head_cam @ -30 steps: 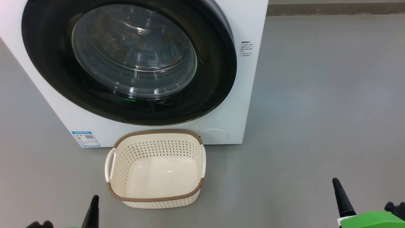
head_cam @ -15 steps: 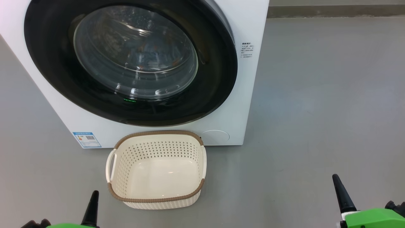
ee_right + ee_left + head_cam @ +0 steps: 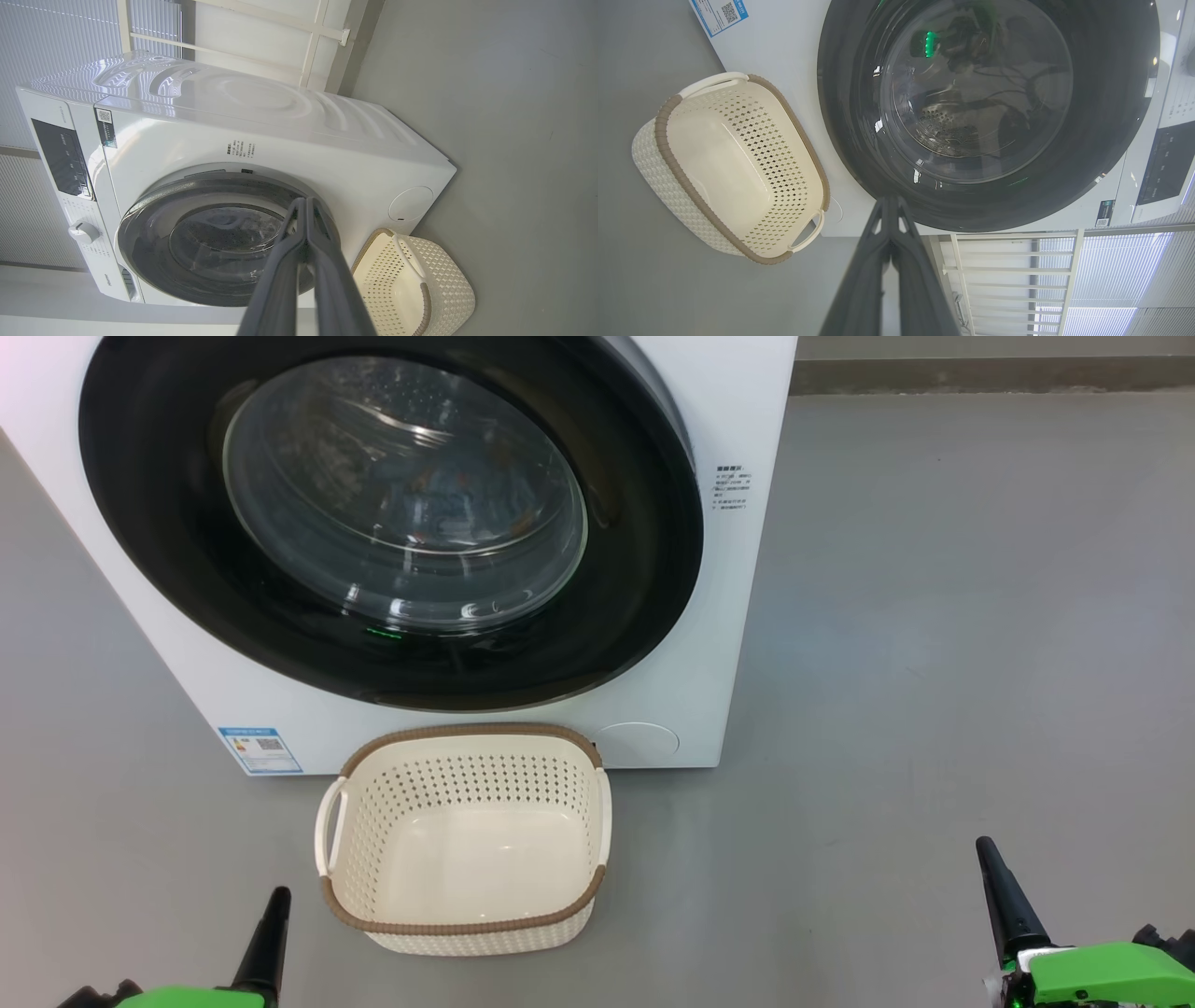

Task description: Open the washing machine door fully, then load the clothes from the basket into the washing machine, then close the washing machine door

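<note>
The white washing machine (image 3: 738, 616) stands ahead, and the washing machine door (image 3: 644, 569) lies closed against its front. Only reflections and the drum show dimly in the glass. On the floor before it sits the cream basket (image 3: 467, 926), with nothing inside. My left gripper (image 3: 273, 907) is shut at the lower left, just left of the basket. Far right of the basket, my right gripper (image 3: 991, 870) is shut too. In the wrist views, the left gripper (image 3: 889, 205) and the right gripper (image 3: 304, 205) each have fingers pressed together, holding nothing, pointing at the door.
Grey floor (image 3: 934, 663) spreads wide to the right of the machine. A blue label sticker (image 3: 260, 749) marks the machine's lower left corner, a round cap (image 3: 637, 744) its lower right. The control panel (image 3: 60, 158) and a knob (image 3: 83, 231) sit along the machine's top.
The head camera has shifted slightly, so the machine and basket sit a little lower in the picture. The right gripper tip stands a bit higher. Both grippers stay shut.
</note>
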Robot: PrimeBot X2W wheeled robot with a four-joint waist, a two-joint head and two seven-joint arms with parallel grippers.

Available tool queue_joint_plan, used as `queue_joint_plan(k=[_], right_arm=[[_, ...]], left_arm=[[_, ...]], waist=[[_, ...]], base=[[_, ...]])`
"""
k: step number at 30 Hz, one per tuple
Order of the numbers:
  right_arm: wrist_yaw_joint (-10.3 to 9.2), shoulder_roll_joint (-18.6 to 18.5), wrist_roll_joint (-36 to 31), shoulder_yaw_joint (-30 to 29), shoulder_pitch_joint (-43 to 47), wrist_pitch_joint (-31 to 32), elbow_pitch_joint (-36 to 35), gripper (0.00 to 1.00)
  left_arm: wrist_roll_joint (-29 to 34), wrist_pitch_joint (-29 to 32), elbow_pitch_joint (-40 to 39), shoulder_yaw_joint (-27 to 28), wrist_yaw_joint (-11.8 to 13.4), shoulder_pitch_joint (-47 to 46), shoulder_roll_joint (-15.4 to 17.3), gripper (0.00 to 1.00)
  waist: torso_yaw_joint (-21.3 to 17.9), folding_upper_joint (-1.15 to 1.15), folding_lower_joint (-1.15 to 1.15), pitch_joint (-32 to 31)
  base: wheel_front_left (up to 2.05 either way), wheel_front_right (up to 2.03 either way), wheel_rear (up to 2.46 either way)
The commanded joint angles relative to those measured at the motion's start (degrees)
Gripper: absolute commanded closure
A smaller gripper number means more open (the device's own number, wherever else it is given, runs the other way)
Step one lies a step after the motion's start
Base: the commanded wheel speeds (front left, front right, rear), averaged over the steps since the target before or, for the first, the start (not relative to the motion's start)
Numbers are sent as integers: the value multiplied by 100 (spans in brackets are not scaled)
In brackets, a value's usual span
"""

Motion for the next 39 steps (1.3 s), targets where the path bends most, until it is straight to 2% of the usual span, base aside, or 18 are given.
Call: queue_joint_plan(k=[1,20,39], right_arm=[[-8,-17,142,63,-265,41,-185,100],[-13,85,1137,-1,-353,356,-308,100],[-13,85,1139,1,-353,355,-308,100]], left_arm=[[-158,40,-179,189,-14,-259,141,100],[-1363,356,-200,298,-15,-389,163,100],[-1359,360,-200,303,-15,-390,160,100]], waist=[[1,0,0,-2],[27,0,0,-51],[27,0,0,-51]], base=[[0,0,0],[0,0,0],[0,0,0]])
